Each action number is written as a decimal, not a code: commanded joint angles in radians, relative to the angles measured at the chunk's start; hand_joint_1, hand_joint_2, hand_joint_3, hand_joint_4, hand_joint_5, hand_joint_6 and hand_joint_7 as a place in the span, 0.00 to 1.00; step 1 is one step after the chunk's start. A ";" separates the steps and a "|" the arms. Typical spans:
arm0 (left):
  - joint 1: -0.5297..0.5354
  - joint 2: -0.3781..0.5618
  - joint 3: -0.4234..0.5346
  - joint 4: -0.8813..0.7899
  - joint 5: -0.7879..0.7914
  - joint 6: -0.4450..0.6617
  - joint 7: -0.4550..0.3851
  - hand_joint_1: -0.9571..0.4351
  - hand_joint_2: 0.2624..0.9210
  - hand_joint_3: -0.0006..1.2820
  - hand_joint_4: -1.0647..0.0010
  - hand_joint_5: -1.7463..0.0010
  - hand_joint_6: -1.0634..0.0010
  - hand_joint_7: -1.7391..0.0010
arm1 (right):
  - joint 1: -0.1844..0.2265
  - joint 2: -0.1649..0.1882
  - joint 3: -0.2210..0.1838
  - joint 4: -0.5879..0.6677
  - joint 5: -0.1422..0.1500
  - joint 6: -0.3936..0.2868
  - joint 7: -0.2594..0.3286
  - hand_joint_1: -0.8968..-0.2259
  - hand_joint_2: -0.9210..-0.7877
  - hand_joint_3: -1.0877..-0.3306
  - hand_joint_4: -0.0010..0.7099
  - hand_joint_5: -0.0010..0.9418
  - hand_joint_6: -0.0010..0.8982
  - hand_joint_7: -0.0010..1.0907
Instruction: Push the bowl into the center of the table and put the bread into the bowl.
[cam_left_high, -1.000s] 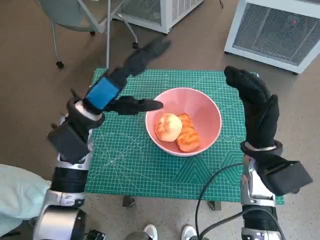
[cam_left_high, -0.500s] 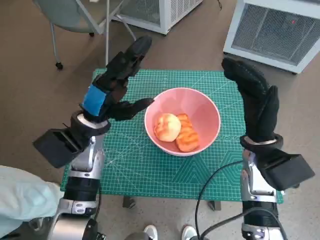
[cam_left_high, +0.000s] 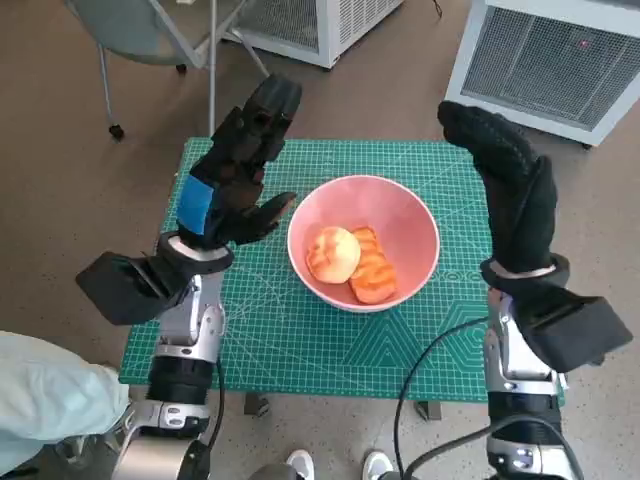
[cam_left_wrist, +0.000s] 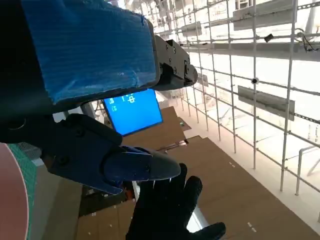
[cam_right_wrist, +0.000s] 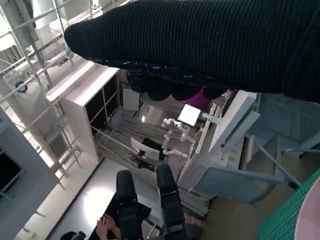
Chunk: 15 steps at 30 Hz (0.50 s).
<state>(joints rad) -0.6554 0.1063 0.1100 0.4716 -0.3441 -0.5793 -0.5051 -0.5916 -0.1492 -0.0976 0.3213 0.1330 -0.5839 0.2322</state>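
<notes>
Both hands, the left (cam_left_high: 232, 180) and the right (cam_left_high: 508, 195), hung empty with fingers spread on either side of the bowl (cam_left_high: 407, 220) at mid-table (cam_left_high: 290, 345), where a careless sweep could have knocked it and spilled the bread (cam_left_high: 335, 253) already inside.

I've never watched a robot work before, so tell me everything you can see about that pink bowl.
The pink bowl is round, smooth and deep, plastic or ceramic by its look. It stands upright near the middle of the green cutting mat. Inside lie a pale round bun and a browner ridged bread piece, side by side. Neither hand touches it.
</notes>
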 joint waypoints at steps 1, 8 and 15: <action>0.000 -0.013 -0.003 0.015 0.021 -0.038 -0.005 0.24 1.00 0.33 0.89 1.00 0.77 0.98 | 0.002 -0.008 0.006 0.016 -0.005 0.024 0.010 0.29 0.00 0.42 0.22 0.00 0.00 0.44; -0.006 -0.015 -0.007 0.031 0.044 -0.056 0.000 0.24 1.00 0.35 0.89 1.00 0.77 0.98 | 0.004 -0.008 0.010 0.004 -0.006 0.047 0.006 0.29 0.00 0.42 0.22 0.00 0.00 0.43; -0.020 -0.013 -0.005 0.041 0.049 -0.055 0.000 0.23 1.00 0.35 0.89 1.00 0.78 0.98 | 0.003 -0.009 0.010 -0.008 -0.009 0.065 0.000 0.29 0.00 0.42 0.22 0.00 0.00 0.43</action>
<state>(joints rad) -0.6568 0.0938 0.1052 0.5033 -0.3082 -0.6208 -0.5054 -0.5974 -0.1531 -0.0907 0.3158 0.1310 -0.5406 0.2322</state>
